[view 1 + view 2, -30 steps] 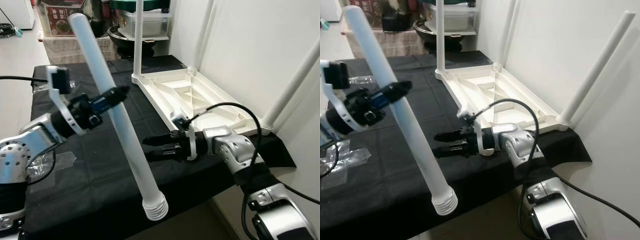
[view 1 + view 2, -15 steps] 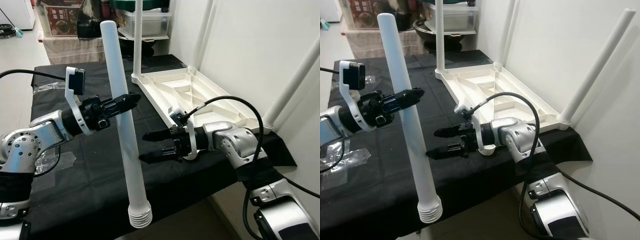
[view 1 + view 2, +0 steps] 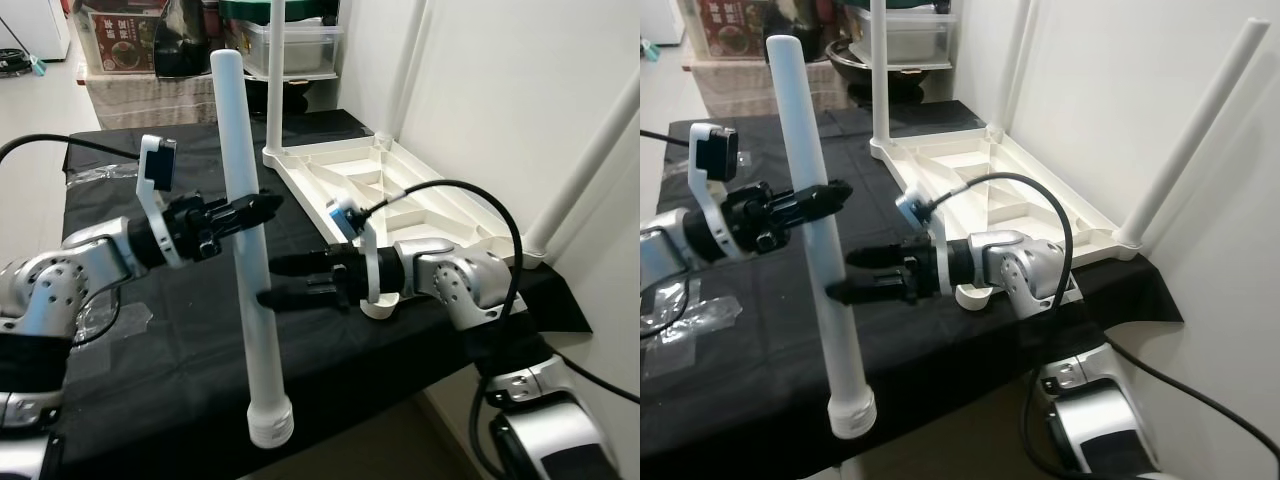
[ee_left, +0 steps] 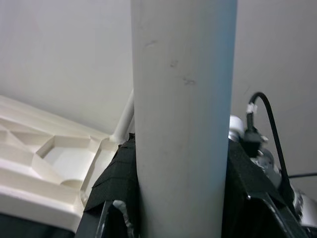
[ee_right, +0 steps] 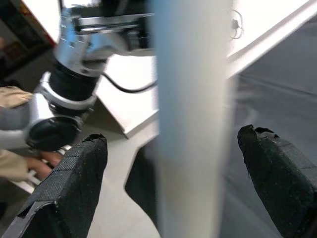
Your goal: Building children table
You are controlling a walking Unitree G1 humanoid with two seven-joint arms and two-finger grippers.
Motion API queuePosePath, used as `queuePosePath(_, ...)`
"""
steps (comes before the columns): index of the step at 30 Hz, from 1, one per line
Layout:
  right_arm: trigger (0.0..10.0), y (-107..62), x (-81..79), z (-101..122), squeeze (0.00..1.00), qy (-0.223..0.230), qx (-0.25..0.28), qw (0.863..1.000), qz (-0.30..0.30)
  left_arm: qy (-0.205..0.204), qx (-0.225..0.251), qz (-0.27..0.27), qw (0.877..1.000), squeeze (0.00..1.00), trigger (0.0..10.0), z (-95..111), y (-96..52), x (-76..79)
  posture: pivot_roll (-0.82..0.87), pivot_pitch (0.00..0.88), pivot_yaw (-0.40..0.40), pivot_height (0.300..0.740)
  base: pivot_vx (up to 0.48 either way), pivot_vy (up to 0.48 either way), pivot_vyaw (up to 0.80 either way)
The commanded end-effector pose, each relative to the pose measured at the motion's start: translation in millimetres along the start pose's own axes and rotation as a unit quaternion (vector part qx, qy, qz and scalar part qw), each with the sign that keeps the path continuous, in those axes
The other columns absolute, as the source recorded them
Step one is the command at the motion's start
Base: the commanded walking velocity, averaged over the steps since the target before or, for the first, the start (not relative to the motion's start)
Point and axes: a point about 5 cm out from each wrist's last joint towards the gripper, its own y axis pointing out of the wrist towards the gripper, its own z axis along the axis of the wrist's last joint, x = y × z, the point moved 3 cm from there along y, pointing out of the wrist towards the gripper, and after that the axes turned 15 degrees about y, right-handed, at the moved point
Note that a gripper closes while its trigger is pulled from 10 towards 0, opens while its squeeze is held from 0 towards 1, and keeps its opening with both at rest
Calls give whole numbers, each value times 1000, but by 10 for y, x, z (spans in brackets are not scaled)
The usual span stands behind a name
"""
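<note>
- On the left, the left gripper (image 3: 262,207) has two long black fingers, and they are closed tight on the table leg (image 3: 243,225), a little above its middle.
- The table leg is a long, smooth, round tube of white plastic. It stands almost straight up over the near part of the black cloth (image 3: 180,340).
- The top end of the leg is plain and rounded. The bottom end is wider, with small ridges going round it like rings, and it hangs near the front edge of the cloth.
- The black cloth is soft and dark and has a few wrinkles. A bit of shiny clear plastic wrap (image 3: 95,318) lies on it at the far left.
- In the middle, the right gripper (image 3: 268,283) reaches in from the right. Its two black fingers are wide apart, one on each side of the leg, just below the left gripper. They hold nothing. In the right wrist view the fingertips (image 5: 74,173) look rough, like woven cloth.
- On the right, the white table top (image 3: 400,200) lies upside down on the cloth beside the wall. It is hard plastic with raised ribs that make triangle shapes.
- Three more white legs stick up from its corners.
</note>
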Motion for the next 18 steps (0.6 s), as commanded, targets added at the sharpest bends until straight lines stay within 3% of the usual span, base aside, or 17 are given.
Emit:
queuePosePath(1,10000,6,-29,-6,0,5,11,1000,1,7,9,-5,1000,0,10000,40,38,5,35,0,-66,740,0,0,0)
queuePosePath(15,10000,212,95,-218,0,29,46,998,-41,13,29,-6,999,0,10000,93,83,-21,36,0,-69,740,0,0,0)
queuePosePath(16,4118,244,142,-251,0,23,52,997,-58,12,29,-8,999,0,10000,80,90,-17,32,0,-65,740,0,0,0)
queuePosePath(17,0,262,170,-272,0,19,55,996,-71,11,29,-9,999,0,10000,70,96,-15,32,0,-65,740,0,0,0)
queuePosePath(18,0,262,170,-272,0,19,55,996,-71,11,29,-9,999,0,10000,70,96,-15,32,0,-65,740,0,0,0)
